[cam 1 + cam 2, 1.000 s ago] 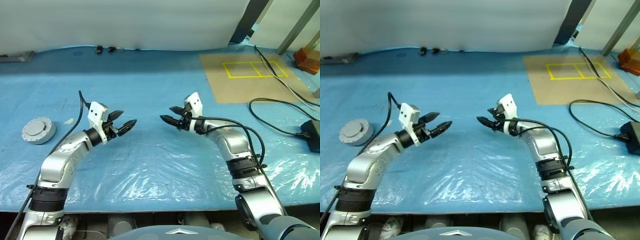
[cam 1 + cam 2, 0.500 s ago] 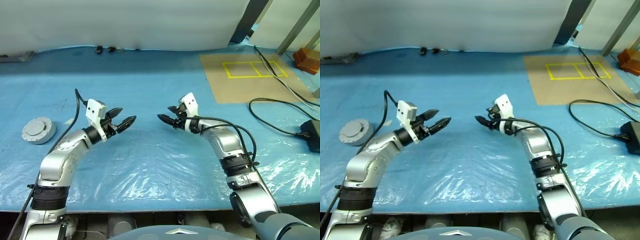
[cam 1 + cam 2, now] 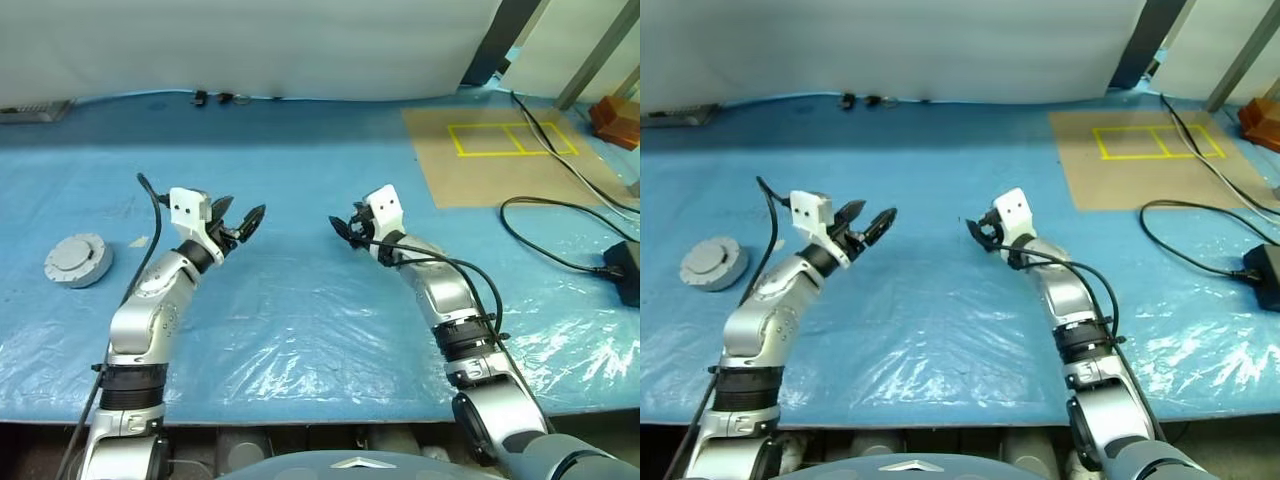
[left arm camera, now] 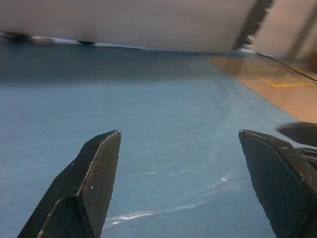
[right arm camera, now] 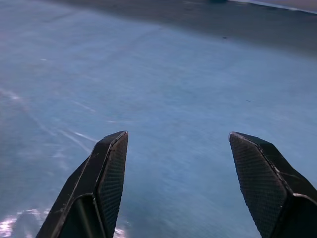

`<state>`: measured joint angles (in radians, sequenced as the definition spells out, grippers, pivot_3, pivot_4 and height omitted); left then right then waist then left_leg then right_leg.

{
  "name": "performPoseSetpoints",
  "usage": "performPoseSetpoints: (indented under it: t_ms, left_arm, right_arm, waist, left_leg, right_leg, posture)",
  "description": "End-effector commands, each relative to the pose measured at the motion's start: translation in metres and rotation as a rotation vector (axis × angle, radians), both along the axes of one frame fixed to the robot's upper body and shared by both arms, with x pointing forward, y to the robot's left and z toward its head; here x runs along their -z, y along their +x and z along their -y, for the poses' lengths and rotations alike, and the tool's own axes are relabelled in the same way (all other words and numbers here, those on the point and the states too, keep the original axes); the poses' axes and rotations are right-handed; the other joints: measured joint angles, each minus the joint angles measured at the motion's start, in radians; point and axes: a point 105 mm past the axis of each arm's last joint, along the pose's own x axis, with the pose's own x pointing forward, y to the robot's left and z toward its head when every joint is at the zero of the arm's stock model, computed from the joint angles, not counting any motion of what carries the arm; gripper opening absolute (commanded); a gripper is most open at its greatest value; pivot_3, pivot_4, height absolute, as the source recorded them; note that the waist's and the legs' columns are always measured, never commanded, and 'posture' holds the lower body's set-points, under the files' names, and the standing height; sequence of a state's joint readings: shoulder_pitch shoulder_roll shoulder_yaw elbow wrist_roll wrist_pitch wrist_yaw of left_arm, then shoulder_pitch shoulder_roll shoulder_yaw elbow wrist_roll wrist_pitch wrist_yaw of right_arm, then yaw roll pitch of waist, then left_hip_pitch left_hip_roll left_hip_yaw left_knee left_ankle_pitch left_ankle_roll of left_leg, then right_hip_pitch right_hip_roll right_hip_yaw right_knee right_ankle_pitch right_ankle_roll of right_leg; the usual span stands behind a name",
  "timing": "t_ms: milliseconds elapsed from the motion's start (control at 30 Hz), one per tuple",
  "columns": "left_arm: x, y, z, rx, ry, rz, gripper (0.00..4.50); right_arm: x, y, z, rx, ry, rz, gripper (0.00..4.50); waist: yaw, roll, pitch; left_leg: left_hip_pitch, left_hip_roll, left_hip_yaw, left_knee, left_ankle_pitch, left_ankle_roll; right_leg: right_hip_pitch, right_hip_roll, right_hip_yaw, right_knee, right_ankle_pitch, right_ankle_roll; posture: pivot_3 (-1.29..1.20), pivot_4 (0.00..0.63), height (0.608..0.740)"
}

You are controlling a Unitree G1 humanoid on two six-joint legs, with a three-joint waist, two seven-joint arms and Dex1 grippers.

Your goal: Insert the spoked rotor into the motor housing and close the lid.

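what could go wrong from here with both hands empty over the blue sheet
1. The closed gray disc sits far out to the left, beyond the left hand; a sideways reach could nudge it toward the table edge rather than grip it.
2. The plastic sheet is wrinkled and shiny, so the disc might slide when touched.
3. The right hand, open and empty like the left, faces it closely; swinging inward risks a clash.

**Silver arms, black fingers**

Both arms are clad in rounded silver-gray shells, broken by black ribbed bands at the joints; a white block is mounted at each wrist; a thin black cable is looped along each arm; the left gripper [image 3: 243,222] and right gripper [image 3: 345,229] are fitted with tapered black fingers [image 4: 94,186], finely textured on their inner faces.
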<state>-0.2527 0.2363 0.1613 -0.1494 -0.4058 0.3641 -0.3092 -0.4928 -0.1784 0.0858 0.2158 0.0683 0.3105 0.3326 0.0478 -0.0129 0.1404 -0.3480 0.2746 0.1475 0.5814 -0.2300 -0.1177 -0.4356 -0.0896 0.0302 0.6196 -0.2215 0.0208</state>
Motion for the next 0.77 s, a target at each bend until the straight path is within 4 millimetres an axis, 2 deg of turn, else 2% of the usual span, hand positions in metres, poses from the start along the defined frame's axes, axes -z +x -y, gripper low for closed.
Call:
performPoseSetpoints:
  t_ms: [33, 100, 233, 300, 400, 500, 667, 767]
  left_arm:
    - [-0.007, -0.015, -0.027, -0.223, 0.011, 0.075, 3.98]
    - [0.001, -0.026, -0.033, -0.281, 0.015, 0.061, 3.98]
    - [0.018, -0.056, -0.028, -0.239, 0.016, 0.011, 3.98]
    - [0.019, -0.063, -0.027, -0.239, 0.007, 0.013, 3.98]
    - [0.025, -0.065, -0.034, -0.328, -0.028, -0.02, 3.98]
    - [0.026, -0.064, -0.035, -0.34, -0.019, -0.028, 3.98]
    - [0.032, -0.065, -0.039, -0.368, -0.033, -0.052, 3.98]
    - [0.04, -0.067, -0.046, -0.403, -0.068, -0.082, 3.98]
  right_arm:
    - [-0.025, -0.005, 0.019, 0.139, 0.011, 0.142, 3.4]
    - [-0.02, -0.012, 0.025, 0.181, 0.014, 0.135, 3.4]
    - [-0.002, -0.035, 0.043, 0.244, -0.078, 0.122, 3.4]
    - [0.002, -0.043, 0.045, 0.244, -0.115, 0.123, 3.4]
    - [0.009, -0.061, 0.041, 0.185, -0.19, 0.147, 3.4]
    - [0.01, -0.058, 0.051, 0.241, -0.176, 0.132, 3.4]
    - [0.005, -0.049, 0.049, 0.241, -0.178, 0.152, 3.4]
    - [0.003, -0.04, 0.059, 0.285, -0.129, 0.122, 3.4]
  waist:
    - [-0.003, 0.0, 0.0]
    - [-0.005, 0.0, 0.0]
    - [-0.002, 0.0, 0.0]
    - [0.002, 0.001, 0.0]
    - [0.002, 0.001, 0.001]
    - [-0.01, 0.002, 0.001]
    - [-0.011, 0.003, 0.001]
    - [-0.009, 0.003, 0.001]
  left_leg:
    - [0.0, 0.0, 0.0, 0.0, 0.0, 0.0]
    - [0.0, 0.0, 0.0, -0.001, 0.0, -0.001]
    - [0.0, 0.0, 0.0, -0.003, -0.001, -0.001]
    - [0.0, 0.0, 0.0, -0.003, -0.001, -0.001]
    - [0.0, 0.0, 0.0, -0.002, -0.001, -0.001]
    - [0.002, 0.0, 0.0, -0.002, -0.001, 0.0]
    - [0.003, 0.0, 0.0, -0.002, -0.001, 0.0]
    - [0.002, -0.001, 0.0, -0.002, -0.001, 0.0]
  right_leg:
    - [0.0, 0.0, 0.0, 0.0, 0.0, 0.0]
    - [0.0, 0.0, 0.0, -0.002, 0.0, 0.0]
    - [0.0, 0.0, 0.0, -0.005, 0.0, 0.001]
    - [0.0, 0.0, -0.001, -0.008, 0.002, 0.003]
    - [0.001, 0.0, 0.0, -0.011, 0.003, 0.005]
    - [0.005, 0.0, 0.0, -0.012, 0.002, 0.005]
    - [0.004, 0.001, 0.002, -0.011, 0.003, 0.006]
    - [0.003, 0.0, 0.002, -0.012, 0.004, 0.006]
  posture:
    - [0.0, 0.15, 0.74]
    - [0.0, 0.15, 0.74]
    - [0.0, 0.15, 0.74]
    - [0.0, 0.15, 0.74]
    - [0.0, 0.15, 0.74]
    - [0.0, 0.15, 0.74]
    - [0.0, 0.15, 0.74]
    - [0.0, 0.15, 0.74]
